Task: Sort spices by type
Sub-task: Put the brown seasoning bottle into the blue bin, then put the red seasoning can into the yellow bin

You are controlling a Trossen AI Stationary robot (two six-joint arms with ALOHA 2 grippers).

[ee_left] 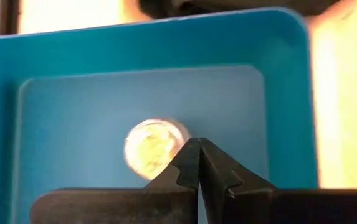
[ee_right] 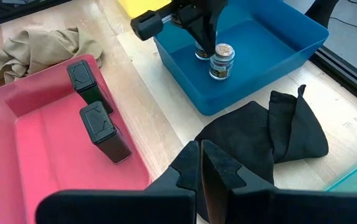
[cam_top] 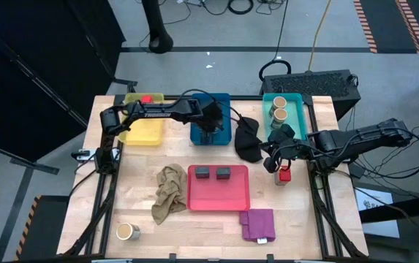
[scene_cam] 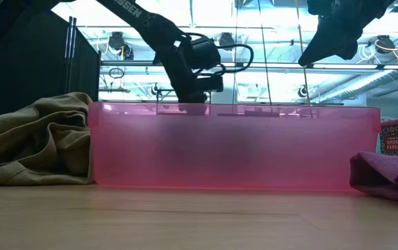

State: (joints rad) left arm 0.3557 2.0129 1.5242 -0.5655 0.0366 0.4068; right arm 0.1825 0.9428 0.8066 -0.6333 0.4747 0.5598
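My left gripper (ee_left: 200,152) is shut and points down into the blue tray (ee_left: 91,62). Its tips stand at the edge of a small silver round tin (ee_left: 152,146) on the tray floor. The right wrist view shows two such tins there, one (ee_right: 222,61) in the open and one (ee_right: 198,53) partly behind the left gripper (ee_right: 207,42). My right gripper (ee_right: 200,158) hovers shut over the table by the black cloth (ee_right: 259,143), holding nothing. A red cube (cam_top: 284,174) stands on the table just beside it. My left gripper comes at the silver round tin from above, slanting down, with its shut tips at the tin's rim (ee_left: 179,144). I cannot tell whether they touch it. The tin stands upright on the tray floor.
The pink tray (cam_top: 220,199) holds two dark grey tins (cam_top: 203,172) (cam_top: 224,173). The teal tray (cam_top: 297,117) holds two tan jars (cam_top: 279,108). The yellow tray (cam_top: 143,130) holds a red cube (cam_top: 146,97). Another tan jar (cam_top: 127,231), a beige cloth (cam_top: 169,193) and a purple cloth (cam_top: 259,224) lie nearer the front.
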